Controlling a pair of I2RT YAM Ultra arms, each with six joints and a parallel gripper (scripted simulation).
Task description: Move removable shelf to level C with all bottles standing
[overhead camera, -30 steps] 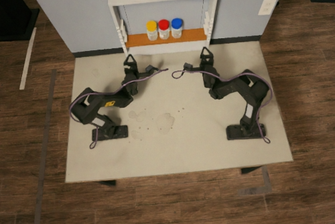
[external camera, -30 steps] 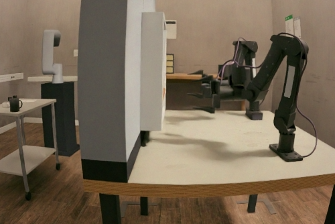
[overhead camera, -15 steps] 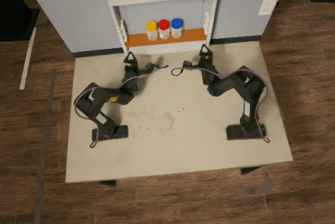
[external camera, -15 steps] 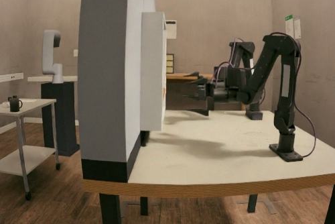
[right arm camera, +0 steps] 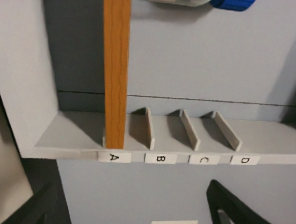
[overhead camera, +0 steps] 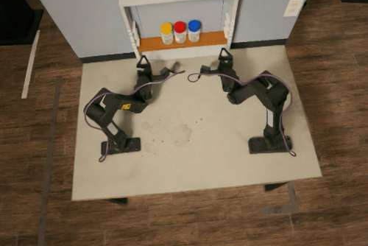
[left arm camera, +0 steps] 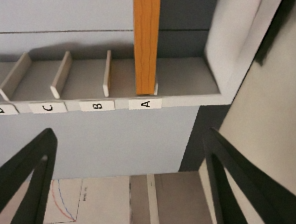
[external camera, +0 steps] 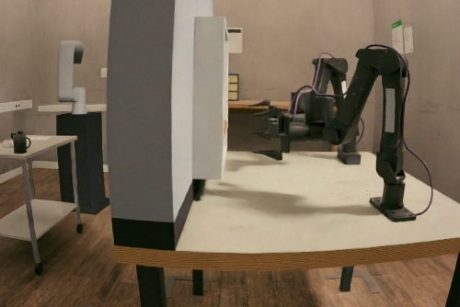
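Note:
The orange shelf (overhead camera: 182, 43) sits in slot A, the lowest level of the white wall rack (overhead camera: 179, 18). Three bottles stand on it, with a yellow cap (overhead camera: 166, 32), a red cap (overhead camera: 179, 32) and a blue cap (overhead camera: 193, 30). My left gripper (overhead camera: 143, 60) is open and empty, just in front of the shelf's left end (left arm camera: 147, 47). My right gripper (overhead camera: 224, 54) is open and empty, just in front of the shelf's right end (right arm camera: 117, 75). Both wrist views show the slot labels A to D on the rack's side posts.
The rack is mounted on a grey wall panel (overhead camera: 85, 9) at the table's back edge. In the side view a rolling cart (external camera: 32, 182) and a grey pedestal arm (external camera: 70, 76) stand off the table.

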